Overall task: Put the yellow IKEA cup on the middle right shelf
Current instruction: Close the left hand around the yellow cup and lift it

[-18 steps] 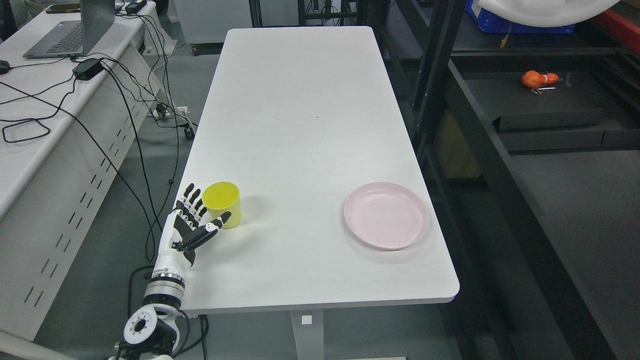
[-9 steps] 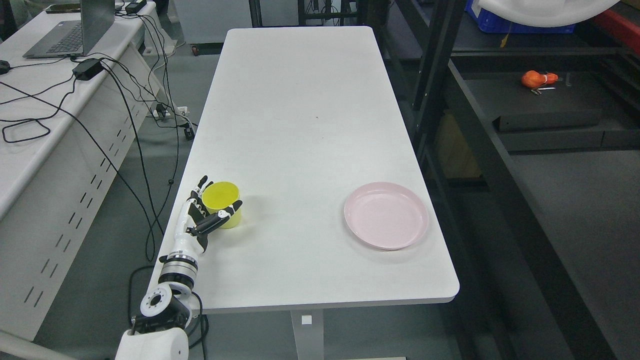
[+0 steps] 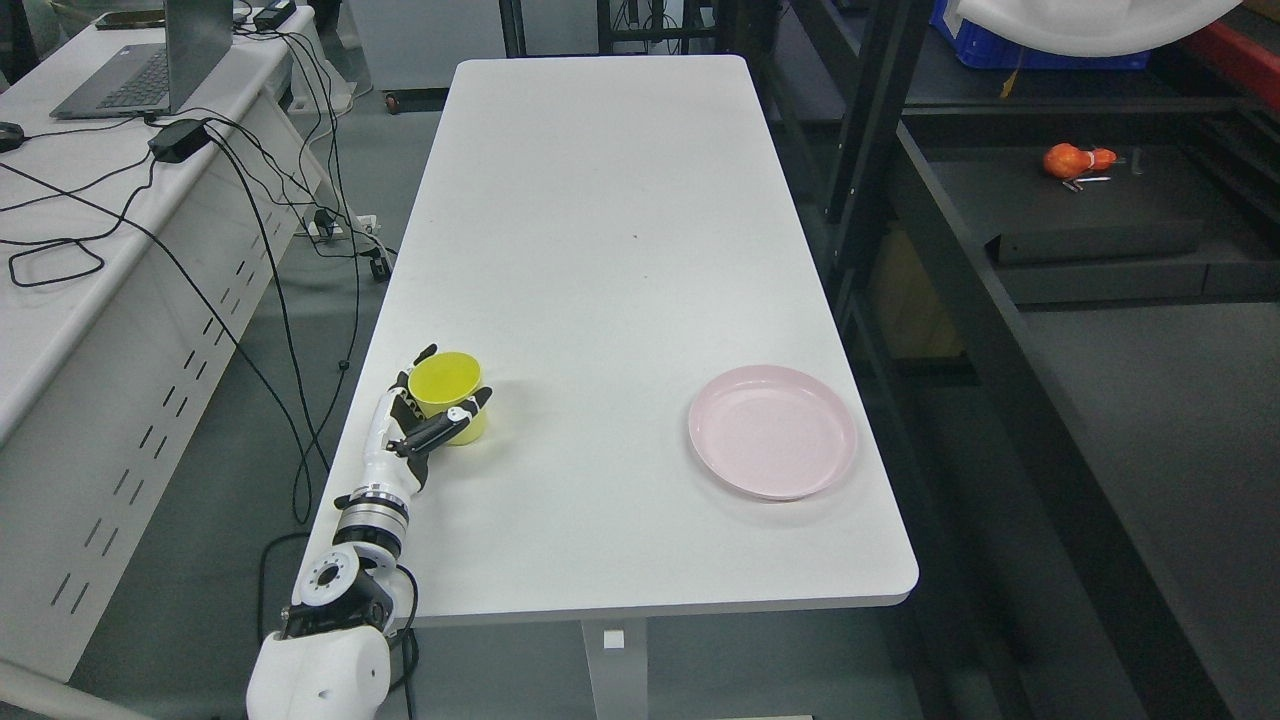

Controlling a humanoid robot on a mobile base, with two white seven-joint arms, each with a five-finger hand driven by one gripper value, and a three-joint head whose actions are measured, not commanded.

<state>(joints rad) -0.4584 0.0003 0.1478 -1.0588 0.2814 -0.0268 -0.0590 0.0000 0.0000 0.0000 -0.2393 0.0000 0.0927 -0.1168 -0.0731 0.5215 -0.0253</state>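
Closing around the yellow cup [image 3: 446, 396] at lower left, the left hand [image 3: 418, 423] has wrapped it, apparently gripping; lifting off the worktop [image 3: 600, 250] comes next.

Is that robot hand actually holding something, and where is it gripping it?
Yes: the left robot hand wraps the yellow cup around its side wall, thumb in front, fingers behind. The cup looks lifted or tipped off the table.

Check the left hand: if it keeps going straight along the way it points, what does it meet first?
The yellow cup. The left hand points up the table and slightly right, fingers already around the cup's sides, so the cup wall is directly ahead. Beyond it lies only bare white table.
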